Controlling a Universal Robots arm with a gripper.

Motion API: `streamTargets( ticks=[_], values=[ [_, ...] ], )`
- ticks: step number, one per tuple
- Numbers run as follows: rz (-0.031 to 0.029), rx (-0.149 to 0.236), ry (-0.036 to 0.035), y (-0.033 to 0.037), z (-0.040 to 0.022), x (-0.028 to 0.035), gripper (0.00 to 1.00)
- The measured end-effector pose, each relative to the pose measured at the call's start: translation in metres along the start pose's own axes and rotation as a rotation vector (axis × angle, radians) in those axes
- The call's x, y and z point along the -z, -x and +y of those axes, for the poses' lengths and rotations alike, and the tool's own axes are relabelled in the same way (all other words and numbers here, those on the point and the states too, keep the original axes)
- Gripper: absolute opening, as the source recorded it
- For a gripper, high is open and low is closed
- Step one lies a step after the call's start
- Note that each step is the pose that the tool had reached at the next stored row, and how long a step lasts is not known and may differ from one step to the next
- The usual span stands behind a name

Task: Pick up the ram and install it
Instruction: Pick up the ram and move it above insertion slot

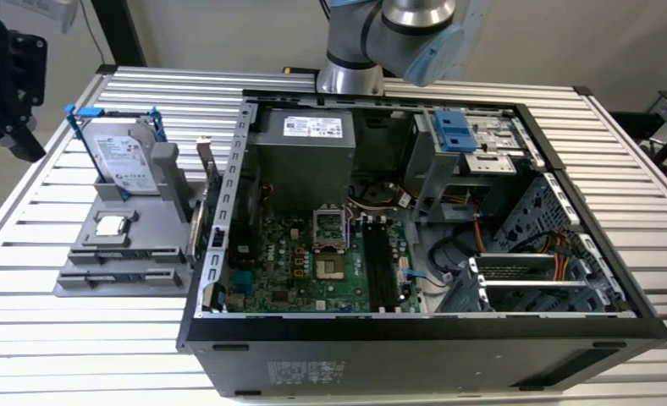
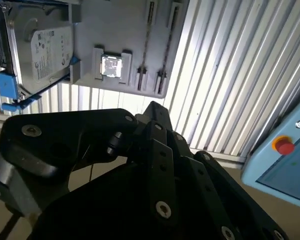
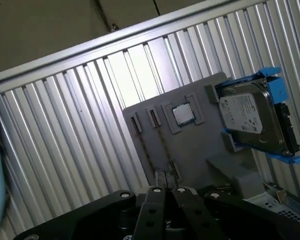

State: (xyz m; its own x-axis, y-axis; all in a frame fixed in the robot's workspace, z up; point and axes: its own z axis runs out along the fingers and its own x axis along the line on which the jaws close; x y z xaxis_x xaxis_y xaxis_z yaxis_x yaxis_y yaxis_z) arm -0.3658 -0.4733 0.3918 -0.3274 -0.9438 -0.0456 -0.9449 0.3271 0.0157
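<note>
My gripper (image 1: 23, 148) hangs high at the exterior view's left, beside the table and well away from the grey fixture (image 1: 96, 254). In both wrist views its black fingers (image 3: 165, 192) meet at the tips with nothing between them, so it is shut and empty (image 2: 153, 109). On the fixture (image 3: 190, 145), two narrow slots each hold a thin dark strip. One strip looks like the ram (image 3: 162, 145) standing on edge (image 2: 168, 45), though I cannot tell for sure. The open computer case (image 1: 232, 169) shows the green motherboard (image 1: 294, 279) with long black memory slots (image 1: 379, 266).
A silver hard drive with blue rails (image 1: 124, 152) stands upright at the fixture's back, with a small square processor chip (image 1: 113, 224) in front of it. The ribbed metal table (image 1: 40, 338) surrounds everything. A light blue pendant with a red button (image 2: 284, 146) lies off the table.
</note>
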Motion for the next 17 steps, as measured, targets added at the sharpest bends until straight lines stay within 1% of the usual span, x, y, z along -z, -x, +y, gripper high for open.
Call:
streamTargets(
  ticks=[5, 17],
  values=[
    [-0.0004, 0.091, -0.001, 0.0, 0.0, -0.0001, 0.0],
    [0.0023, 0.306, 0.0086, -0.0001, 0.0, -0.0006, 0.0]
  ],
)
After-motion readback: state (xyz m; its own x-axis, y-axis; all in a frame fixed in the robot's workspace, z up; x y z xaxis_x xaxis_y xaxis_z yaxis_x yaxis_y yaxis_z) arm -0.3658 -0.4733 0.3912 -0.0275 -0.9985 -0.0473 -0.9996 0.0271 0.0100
